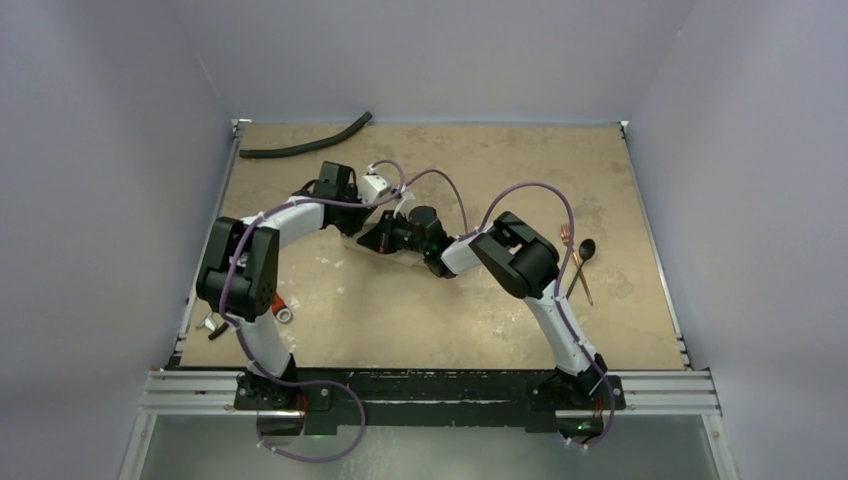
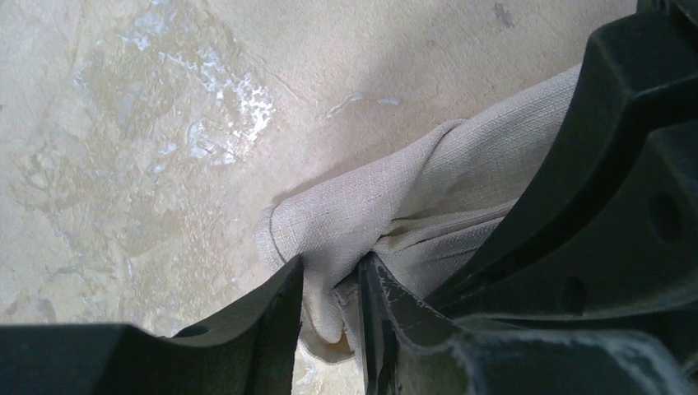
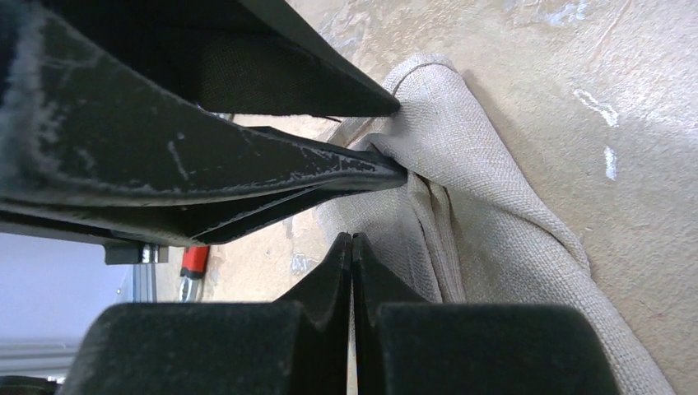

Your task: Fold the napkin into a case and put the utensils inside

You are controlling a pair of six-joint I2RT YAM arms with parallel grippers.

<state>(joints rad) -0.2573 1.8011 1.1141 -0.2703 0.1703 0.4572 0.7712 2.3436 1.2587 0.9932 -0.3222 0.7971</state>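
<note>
The beige napkin (image 1: 362, 252) lies bunched at mid-table, mostly hidden under both grippers. My left gripper (image 1: 362, 225) is closing on a rounded fold of it (image 2: 370, 214), and the cloth bulges between the jaws (image 2: 329, 288). My right gripper (image 1: 388, 238) faces the left one closely, and its dark fingers (image 2: 625, 181) lie over the cloth. Its jaws (image 3: 352, 240) are pressed together at the napkin's (image 3: 494, 222) edge, with only a thin pale strip between them. The copper fork (image 1: 582, 285) and the dark-bowled spoon (image 1: 587, 247) lie crossed at the right, apart from both grippers.
A long black curved hose (image 1: 310, 145) lies along the far left edge. A red-handled tool (image 1: 280, 303) lies by the left arm's base, and it also shows in the right wrist view (image 3: 193, 263). Grey walls close in the table on three sides.
</note>
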